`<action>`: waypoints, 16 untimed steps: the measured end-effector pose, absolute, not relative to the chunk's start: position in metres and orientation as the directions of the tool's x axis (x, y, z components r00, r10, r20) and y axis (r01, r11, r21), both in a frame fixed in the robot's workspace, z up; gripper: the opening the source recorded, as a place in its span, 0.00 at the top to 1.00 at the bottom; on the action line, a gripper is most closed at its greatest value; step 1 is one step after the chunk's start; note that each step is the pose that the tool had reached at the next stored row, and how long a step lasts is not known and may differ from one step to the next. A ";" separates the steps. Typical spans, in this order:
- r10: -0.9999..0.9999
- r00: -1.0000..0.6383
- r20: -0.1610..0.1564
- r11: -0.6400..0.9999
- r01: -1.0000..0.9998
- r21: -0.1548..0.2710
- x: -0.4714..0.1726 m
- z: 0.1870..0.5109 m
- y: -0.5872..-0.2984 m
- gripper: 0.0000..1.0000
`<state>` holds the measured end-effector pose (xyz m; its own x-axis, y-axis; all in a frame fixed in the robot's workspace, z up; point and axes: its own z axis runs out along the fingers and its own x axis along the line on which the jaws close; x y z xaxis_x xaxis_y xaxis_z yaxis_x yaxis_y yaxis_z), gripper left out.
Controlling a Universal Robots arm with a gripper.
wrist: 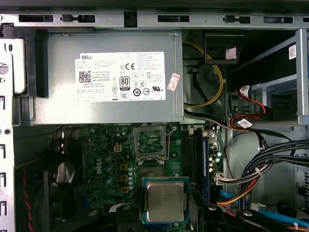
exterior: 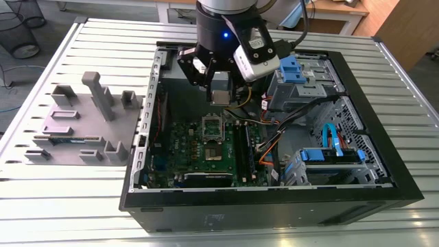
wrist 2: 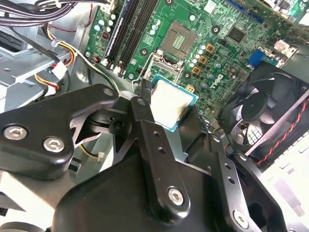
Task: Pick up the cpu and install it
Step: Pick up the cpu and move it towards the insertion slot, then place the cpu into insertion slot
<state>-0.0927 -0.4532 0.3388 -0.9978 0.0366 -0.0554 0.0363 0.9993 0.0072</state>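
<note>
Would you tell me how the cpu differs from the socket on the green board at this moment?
The cpu shows a shiny silver-grey metal top; the socket is a dark metal frame around bare contacts. The cpu hangs in the gripper, off the green board; the socket sits fixed on it. The socket is empty; the cpu is not yet seated. Both are square, their edges roughly aligned.

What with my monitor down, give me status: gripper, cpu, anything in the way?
Gripper shut on cpu, above the open case. Cpu not yet seated; socket on the green board empty. Nothing seen between them; cables off to one side.
</note>
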 end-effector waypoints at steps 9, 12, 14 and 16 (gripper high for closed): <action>0.037 -0.998 -0.055 0.999 0.036 0.011 -0.093 0.338 -0.453 0.53; 0.037 -0.998 -0.056 0.999 0.036 0.011 -0.093 0.337 -0.454 0.53; 0.037 -0.998 -0.055 0.999 0.036 0.011 -0.093 0.337 -0.454 0.53; 0.037 -0.998 -0.056 0.999 0.036 0.011 -0.093 0.336 -0.455 0.53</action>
